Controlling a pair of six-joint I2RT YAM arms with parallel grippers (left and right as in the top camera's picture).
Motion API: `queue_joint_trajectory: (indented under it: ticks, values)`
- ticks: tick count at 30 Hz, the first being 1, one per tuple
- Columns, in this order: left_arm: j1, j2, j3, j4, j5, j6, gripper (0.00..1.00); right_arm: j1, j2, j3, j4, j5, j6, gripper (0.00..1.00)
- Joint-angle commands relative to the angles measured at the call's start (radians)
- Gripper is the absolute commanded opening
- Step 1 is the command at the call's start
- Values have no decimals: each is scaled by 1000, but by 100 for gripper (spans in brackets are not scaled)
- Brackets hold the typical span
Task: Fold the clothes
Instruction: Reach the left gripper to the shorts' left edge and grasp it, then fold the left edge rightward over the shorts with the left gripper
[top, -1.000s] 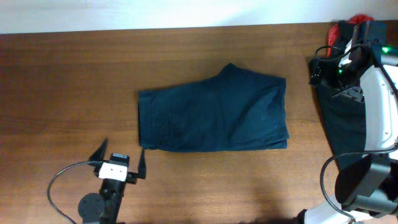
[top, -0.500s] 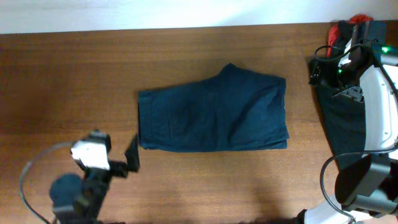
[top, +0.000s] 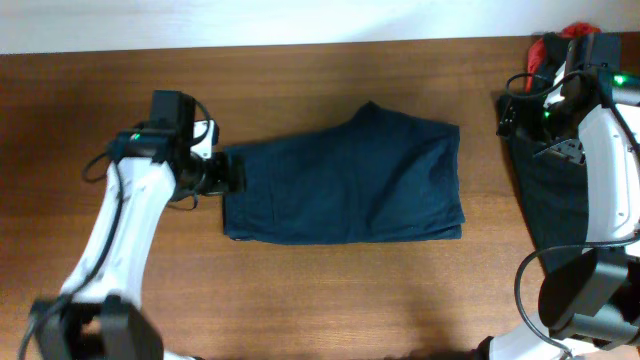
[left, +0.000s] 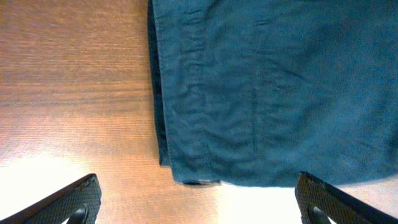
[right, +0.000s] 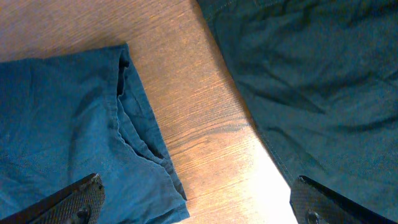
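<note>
The left gripper (left: 198, 202) hangs released, navy shorts (left: 273, 93) just ahead; the right gripper (right: 198, 202), also released, hovers between those shorts and a dark garment (right: 311, 74).

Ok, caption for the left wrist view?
Left gripper, jaws open, above a corner of the navy shorts lying on the wooden table.

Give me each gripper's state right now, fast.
Left gripper: open, holding nothing, by the navy shorts edge.
Right gripper: open, holding nothing, over the gap between the navy shorts and the dark garment.
</note>
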Motion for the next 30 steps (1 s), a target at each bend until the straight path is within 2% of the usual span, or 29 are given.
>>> queue_joint_trajectory:
  ticks: [1,5,12,15,16,19,20,22,23,24,26,29,30]
  values:
    - [-4,136,16,29,-26,-16,99,-3,-11,13,1,5,0,99]
    - [-5,257,16,122,-20,-16,99,-3,-11,13,2,5,0,99]
    - [-5,397,16,143,3,-16,98,-3,-11,13,2,5,0,99]
    - [-9,409,16,153,84,18,83,-3,-11,13,2,5,0,99]
    - [-9,409,16,155,101,29,81,-3,-11,13,2,5,0,99]
    - [-9,410,15,154,101,29,61,-3,-11,13,2,5,0,99]
    - [-9,410,15,154,101,29,52,-3,-11,13,2,5,0,99]
    - [-9,410,13,156,100,29,27,-3,-11,13,2,5,0,99]
    - [-9,410,13,153,72,29,6,-3,-11,13,1,5,0,99]
    - [-8,410,13,143,6,28,1,-3,-11,13,2,5,0,99]
    - [5,408,32,92,-106,18,1,-3,-11,13,2,5,0,99]
    - [39,406,203,-142,-297,-42,1,-3,-11,13,2,5,0,98]
    - [42,406,320,-272,-348,-66,1,-3,-11,13,2,5,0,99]
